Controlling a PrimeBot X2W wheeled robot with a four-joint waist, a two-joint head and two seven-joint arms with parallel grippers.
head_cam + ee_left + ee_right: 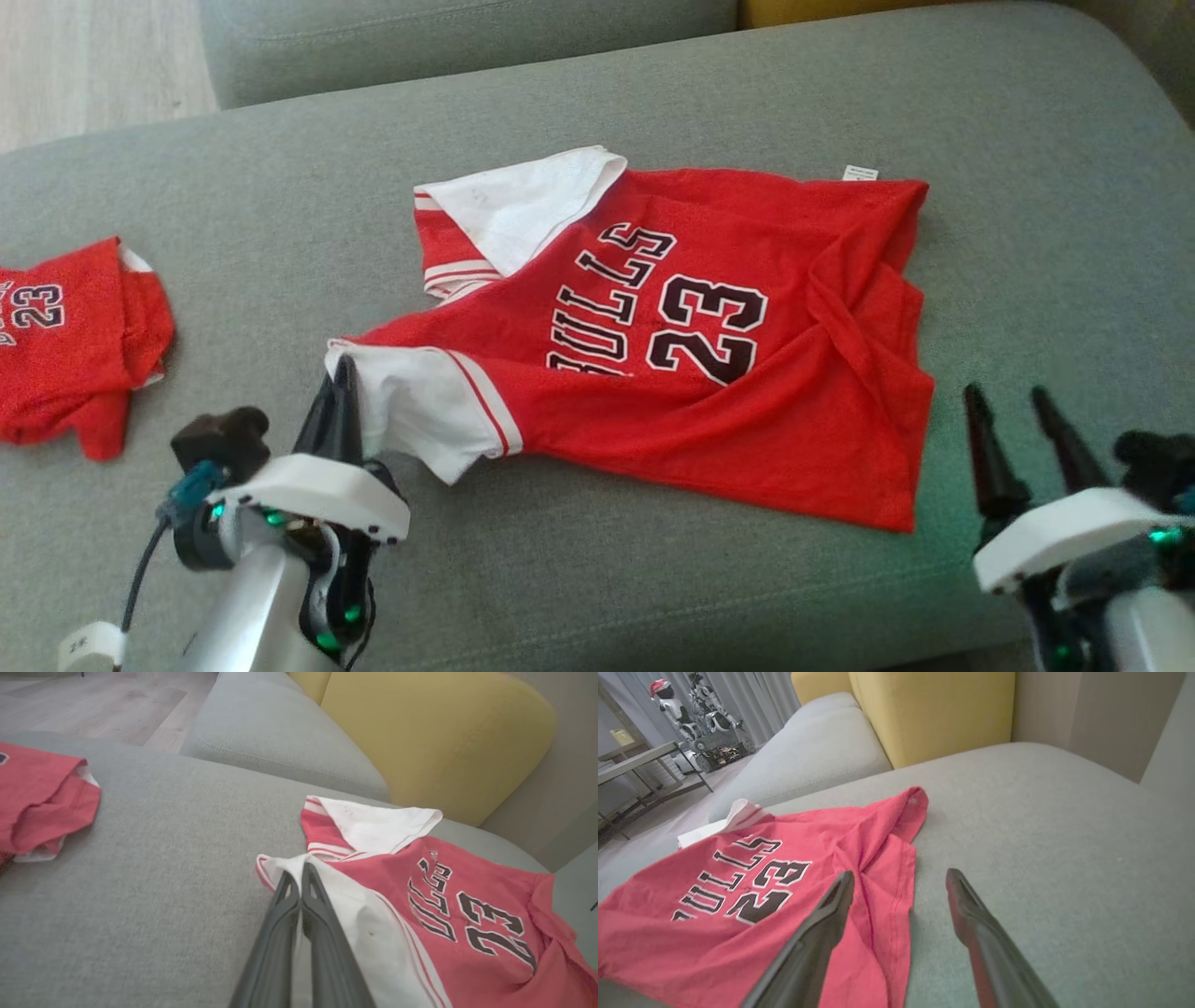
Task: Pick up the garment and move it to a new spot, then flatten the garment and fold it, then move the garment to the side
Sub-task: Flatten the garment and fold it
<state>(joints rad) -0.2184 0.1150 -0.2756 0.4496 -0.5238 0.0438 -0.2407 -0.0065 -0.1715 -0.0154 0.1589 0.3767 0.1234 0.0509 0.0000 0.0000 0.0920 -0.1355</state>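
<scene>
**Left claw closed at the sleeve of a spread jersey**

Head view. The red jersey [728, 373], printed "BULLS 23" in black outlined in white, lies spread but rumpled on the grey cushion [597, 579], near the centre of the picture. Its collar end points to 9 o'clock and its hem to 3 o'clock. Creases run across the hem half. A small white label [860, 173] sticks out at the jersey's 1 o'clock corner.

The upper sleeve [523, 210], white with red-striped trim, sits at the jersey's 11 o'clock. The lower sleeve [420, 411], also white, sits at its 8 o'clock.

The left gripper [341, 373] reaches the cuff corner of the lower sleeve. Left wrist view: its two dark fingers [322, 914] are pressed together, tips on the sleeve's edge. White cloth seems to be nipped between them, though the fingers hide the contact itself.

The right gripper [1006, 394] stands at 4 o'clock, just beside the hem and apart from it. Right wrist view: its fingers [971, 914] are spread wide and hold nothing; one crosses the view in front of the hem, the other in front of bare cushion.

A second jersey [75, 345], red with the same "23", lies bunched at the 9 o'clock edge, well apart from the first. A yellow cushion [444, 742] stands beyond at 1 o'clock in the left wrist view.
</scene>
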